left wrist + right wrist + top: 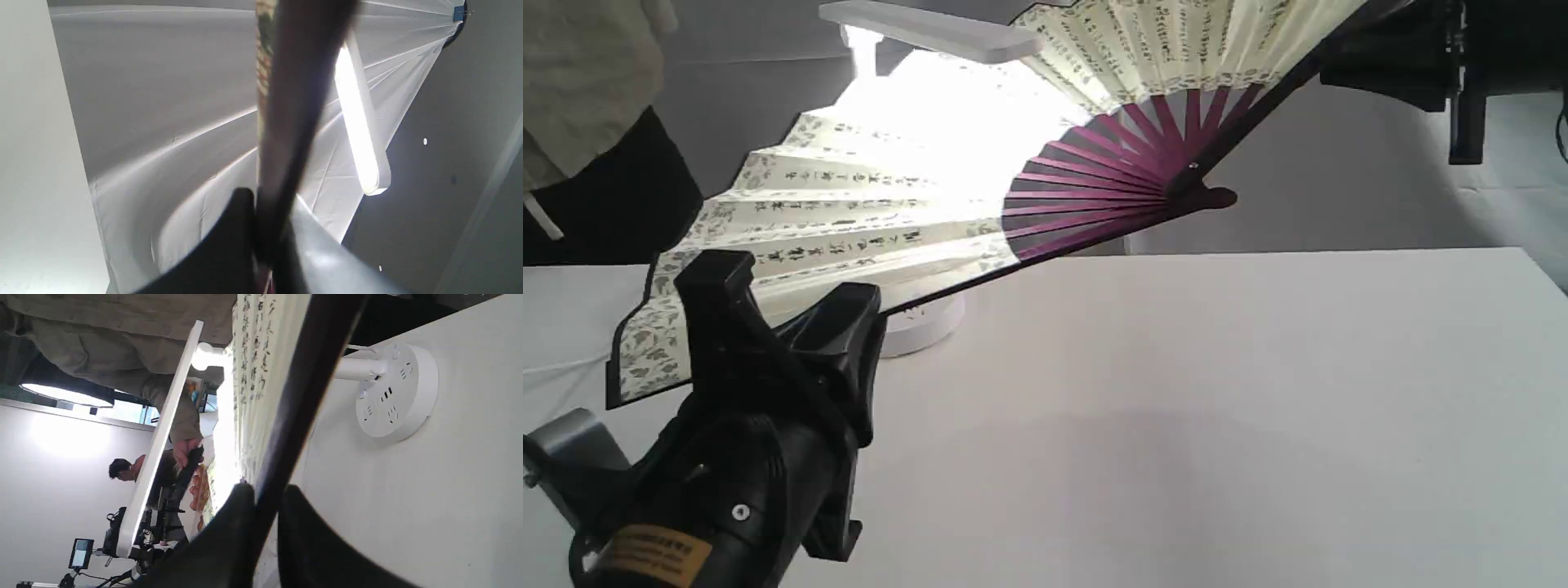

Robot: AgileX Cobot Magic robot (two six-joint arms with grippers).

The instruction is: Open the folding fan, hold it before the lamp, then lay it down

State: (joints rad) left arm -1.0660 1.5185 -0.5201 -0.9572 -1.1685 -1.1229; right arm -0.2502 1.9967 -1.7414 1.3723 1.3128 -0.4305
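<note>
From the outside camera, the fan (866,204) is spread wide and held in the air above the table (1217,392), touching it nowhere that I can see. My left claw (784,298) is clamped on the fan's lower guard near its outer end, low on the left. My right claw (1372,49) sits in the top right corner, where the upper guard runs into it; it is dark there and partly cut off by the frame. The purple ribs meet at the pivot between my two claws, above the table's far edge. The lamp (931,31) stands behind the fan: its flat head juts over the leaf's top edge, its round base shows under the lower guard, and its light glows through the paper. In my left wrist camera, the left claw (269,204) is closed tight on the fan (298,102), whose dark guard runs blurred straight away from the fingers with a strip of patterned leaf beside it. The lamp (359,134), its head lit, lies beyond, against white cloth (163,102). In my right wrist camera, the right claw (265,494) pinches the other guard between both fingers, and the fan (253,375) shows its lettered leaf on one side. On the other side the lamp (392,396) rests its socketed base on the table (408,506); its head shows edge-on past the leaf. A person (122,339) in an olive shirt stands beyond.
</note>
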